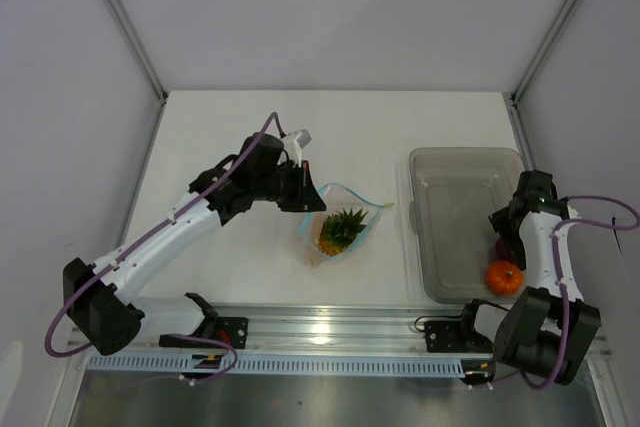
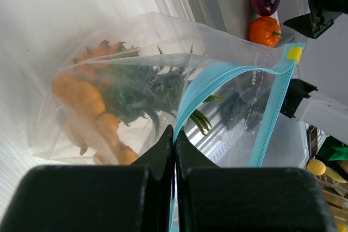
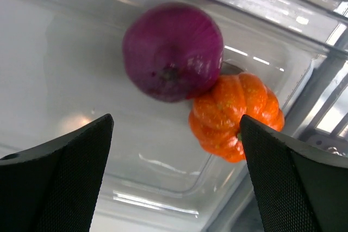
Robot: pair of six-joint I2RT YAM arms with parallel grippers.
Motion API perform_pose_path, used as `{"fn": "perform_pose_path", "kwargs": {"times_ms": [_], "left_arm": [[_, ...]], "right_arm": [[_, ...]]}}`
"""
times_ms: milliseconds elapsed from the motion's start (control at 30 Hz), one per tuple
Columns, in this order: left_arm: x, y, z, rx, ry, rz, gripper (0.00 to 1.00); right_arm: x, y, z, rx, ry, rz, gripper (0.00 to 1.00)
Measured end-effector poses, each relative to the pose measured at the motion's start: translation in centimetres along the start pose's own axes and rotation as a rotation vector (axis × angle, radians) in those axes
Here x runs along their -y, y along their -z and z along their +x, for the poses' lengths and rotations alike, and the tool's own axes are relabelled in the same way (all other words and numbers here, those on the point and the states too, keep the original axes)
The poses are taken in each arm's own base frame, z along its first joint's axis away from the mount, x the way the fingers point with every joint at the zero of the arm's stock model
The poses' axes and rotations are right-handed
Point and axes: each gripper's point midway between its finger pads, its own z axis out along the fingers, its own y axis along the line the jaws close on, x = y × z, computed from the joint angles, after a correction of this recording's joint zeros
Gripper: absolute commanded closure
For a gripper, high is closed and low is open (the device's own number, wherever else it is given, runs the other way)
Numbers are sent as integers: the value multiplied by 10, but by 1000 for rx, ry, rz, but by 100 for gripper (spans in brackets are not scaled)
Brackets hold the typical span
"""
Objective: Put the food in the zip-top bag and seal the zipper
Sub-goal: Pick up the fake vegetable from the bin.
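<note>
Rightward, bin holds pumpkin, onion.

Left arm: stretched from its base at near left, forward and rightward to mid-table, wrist turned to the right. Left gripper: fingers pressed together with no gap between them, pinching the zipper. Right arm: folded tight over its base at near right, elbow out to the right, wrist bent back and to the left. Right gripper: fingers wide apart, pointed down, not gripping.
</note>
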Motion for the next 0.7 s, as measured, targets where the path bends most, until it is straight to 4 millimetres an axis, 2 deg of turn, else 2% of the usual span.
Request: {"fn": "perform_pose_path", "kwargs": {"times_ms": [233,500,700], "left_arm": [[1,0,0,0,-1,2,99],[1,0,0,0,-1,2,99],[1,0,0,0,-1,2,99]], "right_arm": [[1,-22,-6,17,-43,35,2],[-6,-36,-15,48,-65,28,4],[-7,-55,-6,23,-50,49,4]]}}
